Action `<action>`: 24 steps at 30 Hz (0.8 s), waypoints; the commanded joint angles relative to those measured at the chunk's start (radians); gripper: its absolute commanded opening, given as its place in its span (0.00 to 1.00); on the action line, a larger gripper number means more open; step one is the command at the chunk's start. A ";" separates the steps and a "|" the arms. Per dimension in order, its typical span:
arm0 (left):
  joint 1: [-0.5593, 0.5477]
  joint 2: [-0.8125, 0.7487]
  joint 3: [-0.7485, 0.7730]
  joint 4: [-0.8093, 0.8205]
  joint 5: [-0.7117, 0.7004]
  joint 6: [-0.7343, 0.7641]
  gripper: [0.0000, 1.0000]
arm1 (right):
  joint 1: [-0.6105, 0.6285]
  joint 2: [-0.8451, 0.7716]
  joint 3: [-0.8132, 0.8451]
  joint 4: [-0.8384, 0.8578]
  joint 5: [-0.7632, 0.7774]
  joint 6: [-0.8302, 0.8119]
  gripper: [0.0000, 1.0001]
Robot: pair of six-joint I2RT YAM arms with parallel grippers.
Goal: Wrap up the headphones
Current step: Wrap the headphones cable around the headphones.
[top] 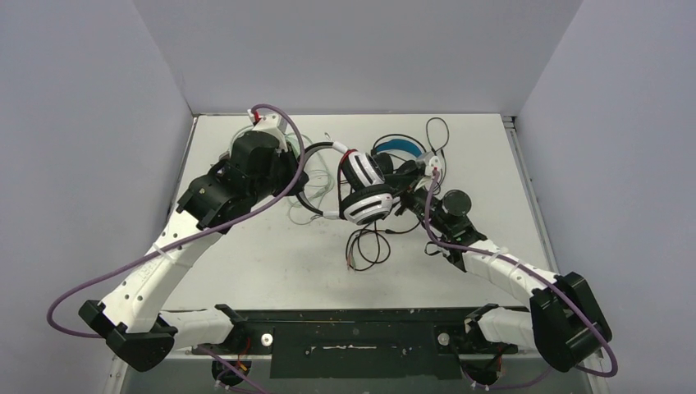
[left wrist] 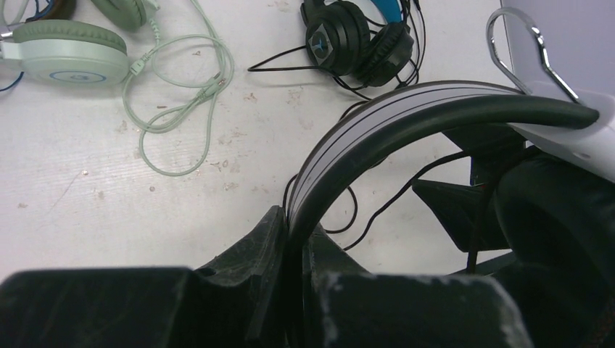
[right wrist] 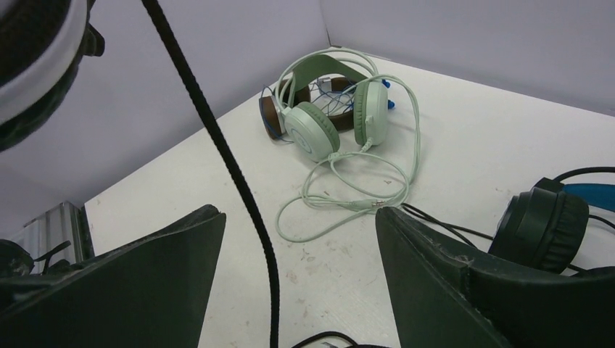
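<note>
My left gripper (left wrist: 297,225) is shut on the black-and-white headband (left wrist: 377,116) of the white headset with black stripes (top: 365,187) and holds it above the table; in the top view this gripper (top: 305,179) is left of the ear cups. My right gripper (right wrist: 297,214) is open, and the headset's black braided cord (right wrist: 239,174) hangs between its fingers without being gripped. The mint green headset (right wrist: 326,109) lies at the back with its cord (left wrist: 181,101) loosely looped. The brown headset (right wrist: 272,116) is behind it. The black headset with a blue headband (top: 398,149) lies at the back middle.
A loose black cord (top: 369,246) trails over the table's middle. Thin black cords (left wrist: 290,69) spread out around the black headset (left wrist: 355,40). Grey walls (right wrist: 181,43) close the table on three sides. My left arm hides most of the mint and brown headsets in the top view.
</note>
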 commanded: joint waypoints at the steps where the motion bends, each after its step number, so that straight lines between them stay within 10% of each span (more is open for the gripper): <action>1: 0.009 -0.004 0.074 0.107 0.056 -0.051 0.00 | -0.014 -0.038 -0.045 0.059 -0.023 -0.004 0.79; 24: 0.042 0.071 0.281 0.038 0.100 -0.169 0.00 | 0.076 0.181 -0.044 0.282 -0.047 -0.048 0.71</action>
